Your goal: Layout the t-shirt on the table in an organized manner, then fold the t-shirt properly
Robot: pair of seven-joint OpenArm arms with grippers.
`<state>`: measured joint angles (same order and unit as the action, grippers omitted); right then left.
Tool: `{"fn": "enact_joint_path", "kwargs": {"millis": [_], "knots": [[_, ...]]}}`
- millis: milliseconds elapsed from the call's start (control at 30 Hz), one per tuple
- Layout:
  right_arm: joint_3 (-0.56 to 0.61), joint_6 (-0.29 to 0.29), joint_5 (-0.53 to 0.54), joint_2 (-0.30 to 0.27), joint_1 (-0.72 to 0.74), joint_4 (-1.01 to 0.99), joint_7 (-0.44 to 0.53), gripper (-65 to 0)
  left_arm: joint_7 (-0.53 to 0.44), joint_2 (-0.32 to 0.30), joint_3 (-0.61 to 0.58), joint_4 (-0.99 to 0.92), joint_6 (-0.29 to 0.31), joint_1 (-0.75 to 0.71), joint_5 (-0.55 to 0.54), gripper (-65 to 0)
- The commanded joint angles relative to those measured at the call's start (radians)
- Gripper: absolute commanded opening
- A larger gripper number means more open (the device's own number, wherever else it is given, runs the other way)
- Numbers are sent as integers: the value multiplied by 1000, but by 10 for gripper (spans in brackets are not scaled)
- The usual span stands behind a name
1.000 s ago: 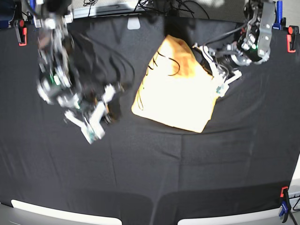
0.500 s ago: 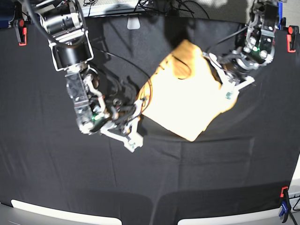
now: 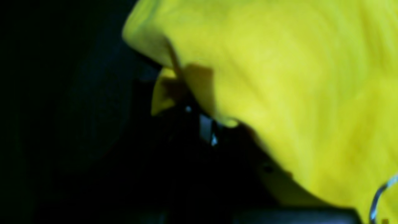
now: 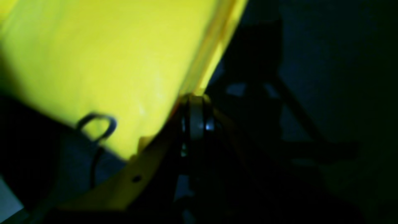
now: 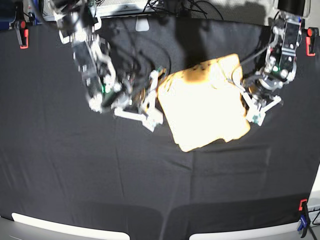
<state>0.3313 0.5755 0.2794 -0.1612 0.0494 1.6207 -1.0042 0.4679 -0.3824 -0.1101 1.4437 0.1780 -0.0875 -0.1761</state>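
The pale yellow t-shirt [image 5: 205, 105] is a folded, roughly square bundle at the back middle of the black table [image 5: 150, 190]. My left gripper [image 5: 255, 112] is at the shirt's right edge. In the left wrist view the left gripper [image 3: 205, 124] is dark and blurred, shut on the hem of the shirt [image 3: 279, 77]. My right gripper [image 5: 152, 102] is at the shirt's left edge. In the right wrist view the right gripper [image 4: 196, 115] has its tips together on the edge of the shirt [image 4: 108, 56].
Red clamps sit at the back left [image 5: 22, 32], the back right [image 5: 310, 40] and the front right [image 5: 302, 205]. A white tag [image 5: 142, 25] and cables [image 5: 175, 7] lie at the back edge. A cable loop [image 4: 96, 124] hangs by the right gripper.
My right arm swung in from the left to the shirt's left edge. The shirt turned and shifted right and toward the front. My left arm moved right and toward the front with it.
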Motion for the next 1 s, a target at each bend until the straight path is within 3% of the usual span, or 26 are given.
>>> {"fn": "enact_joint_path", "kwargs": {"millis": [0,167,267,400,500,633,767,967], "knots": [[-4,4,8,1,-4,43,16,-650,-5,-5,5,-3,-14,19,7,-650],[-4,-10,8,1,-87,116,41,-650,-44,18,5,-17,-14,55,7,-650],[-21,-81,9,1,-109,131,49,-650,-43,18,5,-2,-21,62,15,-650],[-104,-136,11,1,-154,183,71,-650,-42,13,5,68,-130,44,10,-650],[-199,-135,11,1,-215,263,84,-650,-42,13,6,148,-134,0,11,-650],[-354,-135,11,1,-326,388,85,-650,-19,14,52,268,-134,-105,6,-650],[-507,-135,12,1,-460,489,85,-650,28,14,159,391,-130,-255,-84,-650],[-668,-134,99,1,-688,602,29,-650,87,14,301,540,-37,-531,-152,-650]]}}
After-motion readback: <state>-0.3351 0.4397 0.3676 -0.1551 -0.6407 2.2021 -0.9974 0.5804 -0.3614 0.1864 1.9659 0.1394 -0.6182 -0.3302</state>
